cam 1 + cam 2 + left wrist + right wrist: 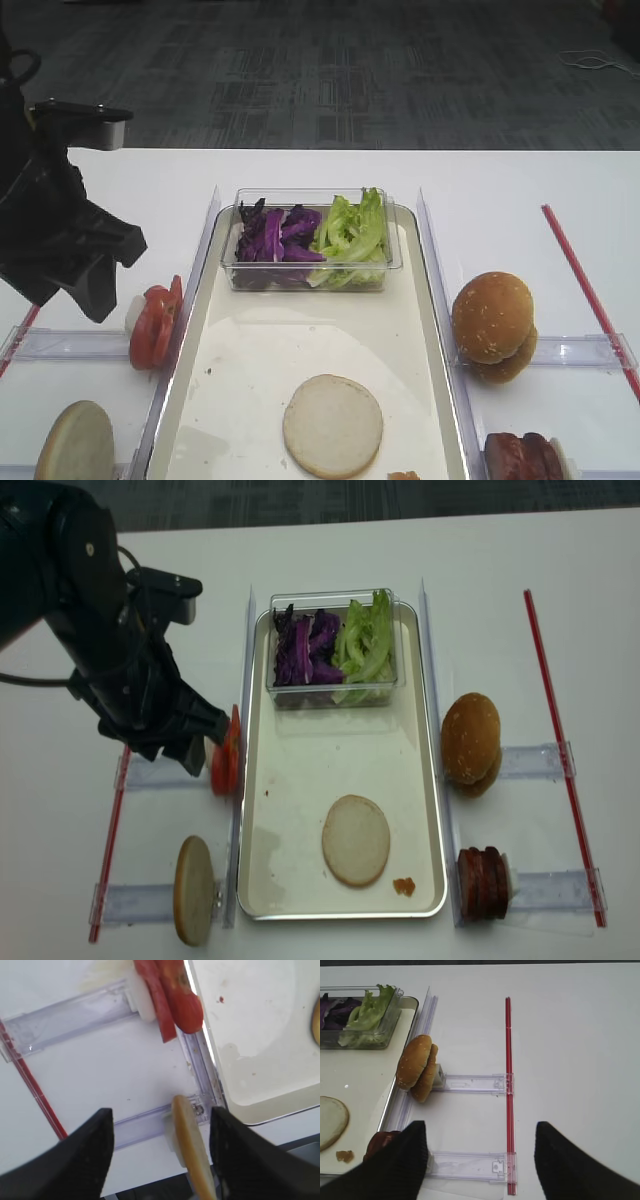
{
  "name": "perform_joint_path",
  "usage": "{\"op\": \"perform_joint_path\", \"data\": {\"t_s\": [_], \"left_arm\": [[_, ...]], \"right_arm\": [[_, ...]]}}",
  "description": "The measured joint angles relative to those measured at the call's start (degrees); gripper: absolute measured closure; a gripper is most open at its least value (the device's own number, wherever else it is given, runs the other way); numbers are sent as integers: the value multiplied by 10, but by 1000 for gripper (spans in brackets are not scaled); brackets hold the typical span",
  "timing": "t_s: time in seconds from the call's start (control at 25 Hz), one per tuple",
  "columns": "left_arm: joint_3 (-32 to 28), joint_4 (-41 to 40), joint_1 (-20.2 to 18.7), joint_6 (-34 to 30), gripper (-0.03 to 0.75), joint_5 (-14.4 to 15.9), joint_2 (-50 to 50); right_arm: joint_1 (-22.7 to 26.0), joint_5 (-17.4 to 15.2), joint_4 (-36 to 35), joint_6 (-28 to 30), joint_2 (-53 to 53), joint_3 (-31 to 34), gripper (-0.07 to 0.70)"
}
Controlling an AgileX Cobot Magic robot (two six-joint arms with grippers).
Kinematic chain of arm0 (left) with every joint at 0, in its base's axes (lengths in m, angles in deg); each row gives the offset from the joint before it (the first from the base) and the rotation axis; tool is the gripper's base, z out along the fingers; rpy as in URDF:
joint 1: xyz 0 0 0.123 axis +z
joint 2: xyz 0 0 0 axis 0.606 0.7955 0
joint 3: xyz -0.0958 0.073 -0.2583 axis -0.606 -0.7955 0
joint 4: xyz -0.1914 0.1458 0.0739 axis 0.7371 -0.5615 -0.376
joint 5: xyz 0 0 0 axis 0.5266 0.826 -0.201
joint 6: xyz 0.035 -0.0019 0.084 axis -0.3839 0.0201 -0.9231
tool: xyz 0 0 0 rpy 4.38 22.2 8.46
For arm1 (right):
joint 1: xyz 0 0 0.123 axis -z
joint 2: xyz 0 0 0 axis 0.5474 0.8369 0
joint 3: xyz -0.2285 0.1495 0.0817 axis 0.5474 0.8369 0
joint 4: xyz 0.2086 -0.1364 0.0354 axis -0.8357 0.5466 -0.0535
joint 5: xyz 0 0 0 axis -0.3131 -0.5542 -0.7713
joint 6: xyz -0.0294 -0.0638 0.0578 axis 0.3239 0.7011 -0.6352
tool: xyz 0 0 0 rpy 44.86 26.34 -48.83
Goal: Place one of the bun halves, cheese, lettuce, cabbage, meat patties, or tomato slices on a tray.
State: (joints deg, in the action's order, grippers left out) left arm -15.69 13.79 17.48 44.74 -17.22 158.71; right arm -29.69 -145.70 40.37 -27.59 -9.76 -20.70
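A cream tray (300, 780) holds one flat bun half (355, 840) and a clear tub with purple cabbage (305, 647) and green lettuce (365, 640). Left of the tray, tomato slices (225, 763) and another bun half (194, 890) stand on edge in plastic rails. My left gripper (161, 1110) is open, and this bun half (192, 1152) stands well in front of its fingers. Meat patties (483, 884) stand right of the tray. My right gripper (481, 1124) is open and empty above a rail, its left finger partly hiding the patties (379, 1142). Cheese is out of view.
Two sesame bun tops (471, 743) stand on edge right of the tray. Red strips (560, 740) (108, 850) and clear rails (470, 1082) border both sides. A small orange scrap (404, 886) lies on the tray's near corner. The table's front edge (150, 1185) is well in front of the left gripper.
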Motion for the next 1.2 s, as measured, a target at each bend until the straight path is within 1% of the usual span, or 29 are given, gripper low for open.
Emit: {"op": "perform_joint_path", "data": {"t_s": [0.24, 0.72, 0.88, 1.08, 1.2], "left_arm": [[0, -2, 28, -4, 286, 0, -3], [0, -8, 128, -41, 295, 0, -3], [0, -24, 153, -43, 295, 1, -3], [-1, -31, 173, -43, 295, 1, -3], [-15, -32, 179, -44, 295, 1, -5]], "right_arm": [[0, 0, 0, 0, 0, 0, 163], [0, 0, 0, 0, 0, 0, 163], [0, 0, 0, 0, 0, 0, 163], [0, 0, 0, 0, 0, 0, 163], [0, 0, 0, 0, 0, 0, 163]]}}
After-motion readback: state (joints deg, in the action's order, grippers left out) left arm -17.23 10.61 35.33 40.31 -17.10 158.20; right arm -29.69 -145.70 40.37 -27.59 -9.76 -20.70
